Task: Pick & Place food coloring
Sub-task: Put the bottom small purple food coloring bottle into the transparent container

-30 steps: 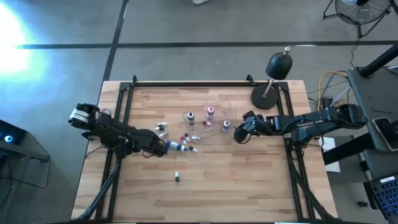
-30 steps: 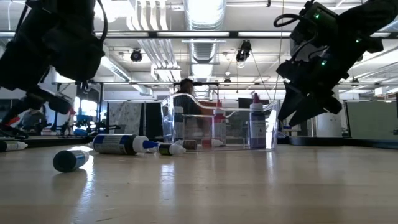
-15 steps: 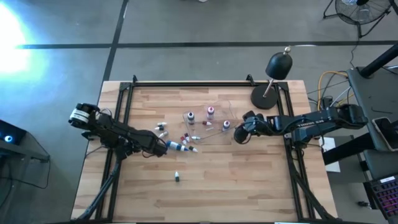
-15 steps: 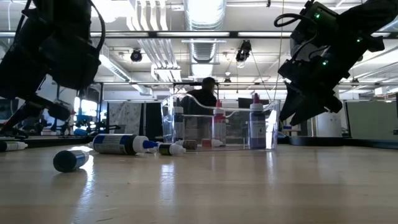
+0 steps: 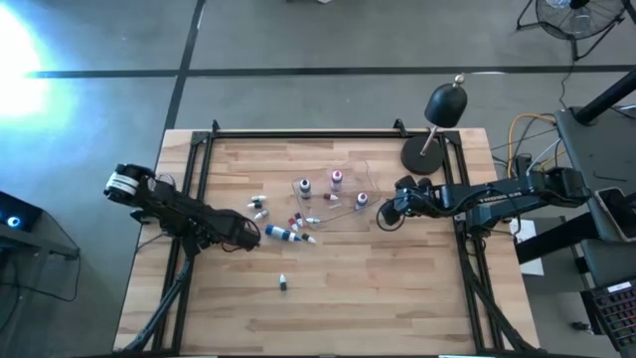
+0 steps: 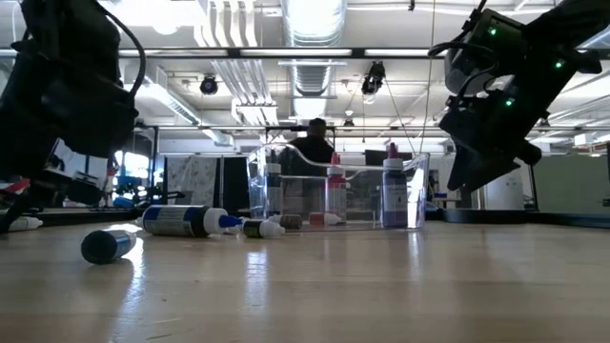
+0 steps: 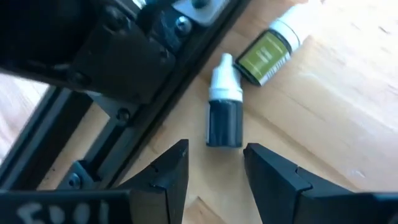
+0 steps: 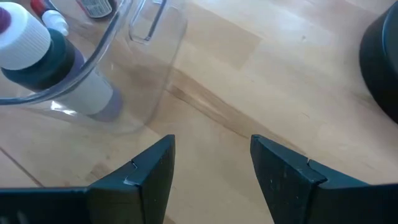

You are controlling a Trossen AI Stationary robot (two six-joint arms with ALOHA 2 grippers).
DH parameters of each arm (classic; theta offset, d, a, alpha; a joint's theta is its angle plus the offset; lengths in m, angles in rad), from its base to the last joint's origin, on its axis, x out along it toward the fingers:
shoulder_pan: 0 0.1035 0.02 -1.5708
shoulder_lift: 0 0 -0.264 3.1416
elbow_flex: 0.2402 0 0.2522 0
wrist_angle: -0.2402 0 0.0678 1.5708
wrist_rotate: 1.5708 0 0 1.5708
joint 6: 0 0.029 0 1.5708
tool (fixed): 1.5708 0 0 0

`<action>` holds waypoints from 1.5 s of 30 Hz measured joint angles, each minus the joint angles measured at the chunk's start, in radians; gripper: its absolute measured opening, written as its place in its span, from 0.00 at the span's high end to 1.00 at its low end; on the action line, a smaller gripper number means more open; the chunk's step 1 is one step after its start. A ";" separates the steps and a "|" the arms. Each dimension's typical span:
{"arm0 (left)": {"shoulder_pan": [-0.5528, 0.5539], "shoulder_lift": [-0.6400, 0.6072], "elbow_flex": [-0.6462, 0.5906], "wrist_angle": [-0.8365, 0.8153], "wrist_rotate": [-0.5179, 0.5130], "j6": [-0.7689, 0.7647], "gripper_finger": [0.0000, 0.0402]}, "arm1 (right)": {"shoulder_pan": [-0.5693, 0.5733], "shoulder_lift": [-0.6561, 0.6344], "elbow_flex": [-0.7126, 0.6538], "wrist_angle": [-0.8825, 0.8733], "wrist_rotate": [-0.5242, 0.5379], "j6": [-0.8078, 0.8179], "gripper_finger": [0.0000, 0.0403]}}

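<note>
Left gripper (image 5: 256,235) backed off left-centre, spread and empty; right gripper (image 5: 390,214) edged right, also spread. Food coloring (image 5: 289,235) stayed mid-frame, probably 3 upright in the tray (image 6: 416,191). No pick yet.

Left gripper (image 5: 250,235) at nine o'clock, fingers parted and empty, right gripper (image 5: 390,210) at three o'clock, fingers parted, empty

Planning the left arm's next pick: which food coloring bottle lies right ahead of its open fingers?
The dark-bodied, white-capped bottle, lying on its side just beyond the left gripper; the green-labelled bottle lies farther off.
</note>
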 joint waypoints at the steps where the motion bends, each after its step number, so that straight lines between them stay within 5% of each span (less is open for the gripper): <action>1: 0.000 0.000 0.004 -0.016 -0.006 0.000 0.66 | 0.000 0.000 0.000 0.000 0.000 0.000 0.50; 24: 0.040 -0.003 -0.052 0.026 -0.187 -0.028 0.67 | 0.000 0.001 -0.001 0.003 -0.002 0.000 0.50; 36: 0.042 -0.003 -0.053 0.038 -0.193 -0.007 0.90 | 0.000 0.001 -0.001 -0.002 -0.043 0.000 0.50; 45: 0.042 -0.003 -0.049 0.039 -0.190 -0.006 0.90 | 0.002 -0.006 -0.001 -0.019 -0.108 0.002 0.50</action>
